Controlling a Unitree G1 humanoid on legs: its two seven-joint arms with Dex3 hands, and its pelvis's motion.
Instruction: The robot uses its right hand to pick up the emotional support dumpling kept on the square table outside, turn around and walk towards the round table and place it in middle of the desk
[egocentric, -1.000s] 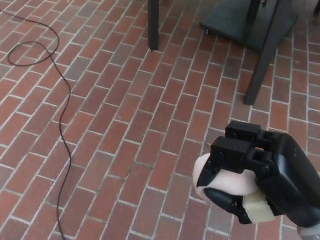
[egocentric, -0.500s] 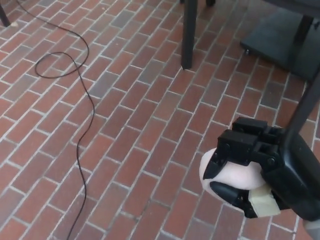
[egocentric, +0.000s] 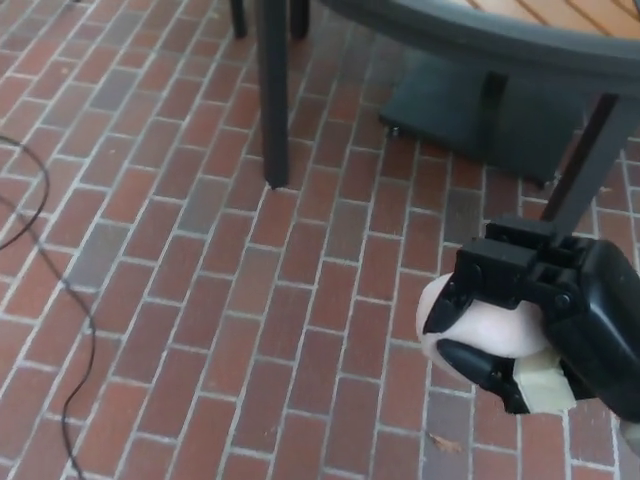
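Nearest, the right hand (egocentric: 540, 320) grips the pale dumpling (egocentric: 480, 330), fingers wrapped round it, above the brick floor (egocentric: 200, 250). Left lies a thin black cable (egocentric: 70, 300). Farther on, a dark table leg (egocentric: 272, 95) and wheeled base (egocentric: 440, 105) stand under the round tabletop (egocentric: 480, 35).

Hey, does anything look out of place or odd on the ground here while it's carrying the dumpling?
One thing: a loose black cable snakes across the brick floor at the left, a possible trip hazard. The right hand grips the dumpling securely.
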